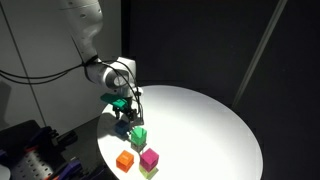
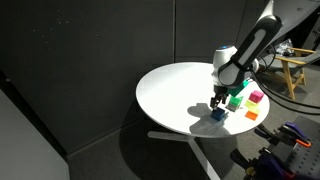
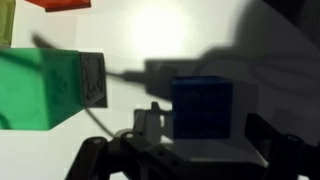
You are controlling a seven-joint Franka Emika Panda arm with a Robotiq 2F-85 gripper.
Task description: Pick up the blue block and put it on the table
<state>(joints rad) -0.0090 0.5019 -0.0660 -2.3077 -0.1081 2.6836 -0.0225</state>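
The blue block [image 3: 202, 105] is a small dark blue cube resting on the round white table [image 1: 210, 120], in the gripper's shadow. In the wrist view my gripper [image 3: 205, 135] is open, with one finger on each side of the block and a gap at both sides. In both exterior views the gripper [image 1: 122, 106] [image 2: 218, 100] hangs just above the block [image 2: 217, 115], near the table's edge [image 2: 160, 90]. In the exterior view from the arm's side the block itself is hard to make out in the shadow.
A green cube [image 1: 139, 135] [image 2: 236, 100] [image 3: 45, 88] stands close beside the blue block. An orange cube [image 1: 125, 160] [image 2: 251, 114] and a magenta cube [image 1: 149, 157] [image 2: 256, 97] on a yellow-green one lie further along. A cable hangs by the gripper.
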